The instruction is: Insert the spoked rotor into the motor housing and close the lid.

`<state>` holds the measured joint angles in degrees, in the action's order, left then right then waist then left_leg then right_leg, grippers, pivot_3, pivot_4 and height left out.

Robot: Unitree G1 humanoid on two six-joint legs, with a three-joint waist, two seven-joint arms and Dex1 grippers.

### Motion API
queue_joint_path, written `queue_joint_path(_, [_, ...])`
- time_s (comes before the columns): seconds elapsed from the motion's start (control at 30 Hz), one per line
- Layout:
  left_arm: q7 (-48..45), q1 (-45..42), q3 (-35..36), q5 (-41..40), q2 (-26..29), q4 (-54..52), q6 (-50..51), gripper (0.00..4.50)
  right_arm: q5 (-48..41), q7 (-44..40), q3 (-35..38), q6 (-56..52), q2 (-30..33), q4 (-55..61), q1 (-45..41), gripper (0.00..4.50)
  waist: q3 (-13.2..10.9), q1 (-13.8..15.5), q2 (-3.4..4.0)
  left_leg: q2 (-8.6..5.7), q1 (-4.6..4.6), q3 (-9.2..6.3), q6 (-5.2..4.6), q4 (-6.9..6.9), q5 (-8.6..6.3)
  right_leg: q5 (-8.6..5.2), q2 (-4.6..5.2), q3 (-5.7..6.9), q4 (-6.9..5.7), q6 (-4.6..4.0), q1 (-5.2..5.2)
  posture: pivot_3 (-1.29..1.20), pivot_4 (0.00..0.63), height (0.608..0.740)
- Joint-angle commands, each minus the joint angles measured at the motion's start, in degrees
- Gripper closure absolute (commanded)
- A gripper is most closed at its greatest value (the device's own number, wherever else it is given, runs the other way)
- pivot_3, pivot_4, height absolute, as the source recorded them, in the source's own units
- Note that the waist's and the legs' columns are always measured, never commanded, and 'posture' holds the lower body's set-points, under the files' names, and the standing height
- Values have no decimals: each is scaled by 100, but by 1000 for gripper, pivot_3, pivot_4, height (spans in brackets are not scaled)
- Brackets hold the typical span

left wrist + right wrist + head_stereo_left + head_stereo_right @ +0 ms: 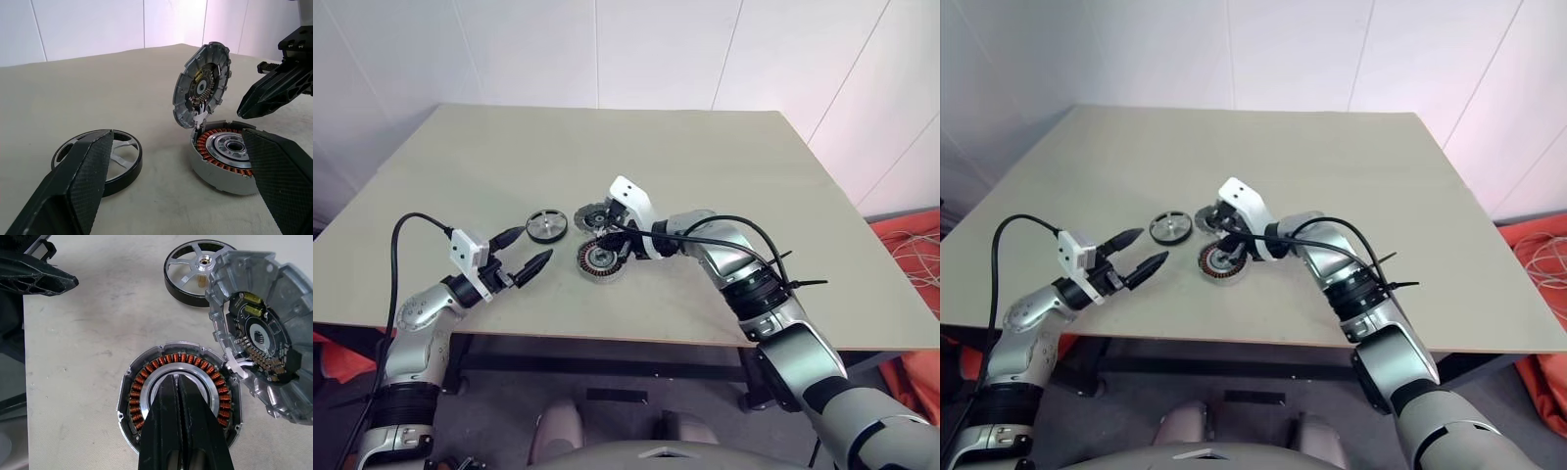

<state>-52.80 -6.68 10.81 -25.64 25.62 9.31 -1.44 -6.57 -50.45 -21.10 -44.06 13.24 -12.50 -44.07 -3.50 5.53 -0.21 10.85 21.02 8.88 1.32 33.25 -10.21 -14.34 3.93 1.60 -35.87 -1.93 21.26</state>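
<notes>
The motor housing (142, 382), a silver cup with a ring of copper windings, lies near the table's front. The lid (288, 313), a grey finned disc carrying a circuit board, stands tilted up on edge at the housing's rim, joined to it by white wires. To the housing's left the spoked rotor (546, 225), a black ring with silver spokes, lies flat. My right gripper (177, 379) is shut and empty, its tips just above the housing's silver centre. My left gripper (533, 247) is open and empty, level, pointing at the rotor and the housing from the left.
The tan table (705, 147) stretches far behind the parts, and its front edge (636, 343) runs close to the housing. Orange fabric and loose cables (911, 255) lie on the floor to the right. A black cable loops over my right forearm (744, 235).
</notes>
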Motion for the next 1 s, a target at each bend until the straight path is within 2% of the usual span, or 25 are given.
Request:
queue_joint_path(0.03, [-30, -121, 34, -14, 10, -6, -98, 0, 65, 30, -121, 153, 2, 60, 89, 4470, 0, 0, 0, 0, -1, 0, 0, 0, 0, 0, 0, 0, 0, 0, -1, 0, 0, 740])
queue_joint_path(0.4, [-17, -137, 44, 1, 1, 28, -117, 0, 297, 337, -250, 619, -191, -594, 240, 4470, 0, -2, 0, 0, -8, 0, 0, 0, 0, 0, 1, 0, -1, 0, -6, 0, 0, 740])
queue_joint_path(0.63, [-4, -143, 52, 5, 11, 36, -97, 0, 65, 62, -97, 503, 18, 84, 182, 4470, 0, 4, 0, -1, -3, -2, 1, 0, 1, 0, 1, 0, 0, 0, -6, 0, 0, 740])
queue_joint_path(0.87, [241, -203, 145, -16, 9, 67, 21, 0, -202, -340, 184, 580, 677, 1267, 423, 4470, 1, 10, -1, -2, 3, -4, -1, 0, 0, 1, 0, 1, 6, 1, -4, 0, 0, 740])
queue_joint_path(1.0, [509, -291, 193, 65, 14, 124, 25, 0, -497, -613, 345, 371, 1075, 1888, 660, 3609, 0, 17, -1, -3, 1, -5, -2, 1, -1, 1, 1, 1, 5, 1, -7, 0, 0, 740])
